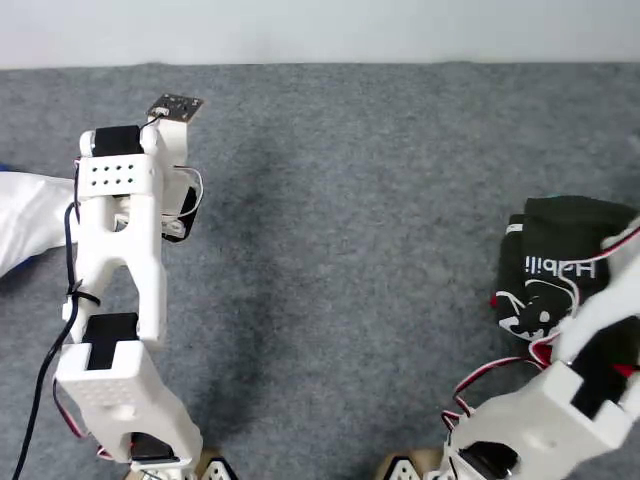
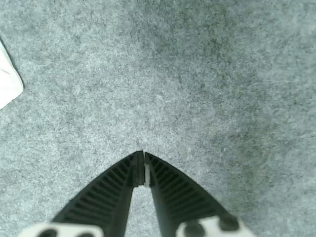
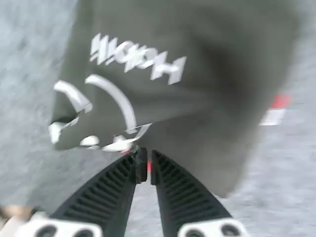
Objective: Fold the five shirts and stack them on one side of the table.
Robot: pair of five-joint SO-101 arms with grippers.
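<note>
Prob. robot lab bench: grey felt-covered table (image 1: 350,250), left white plastic arm (image 1: 120,250), right one (image 1: 560,410), exposed red-white wiring (image 1: 497,372), plain white wall (image 1: 320,30) far side.

The dark shirt (image 3: 222,79) has white letters (image 3: 138,57) printed in a row, a little way past the tips of the right arm's jaws. They make one short word. Between the letters and the jaws there is a white curvy drawing (image 3: 111,98) on the same shirt.

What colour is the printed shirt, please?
The shirt is dark, almost black, with white print; high view.
</note>
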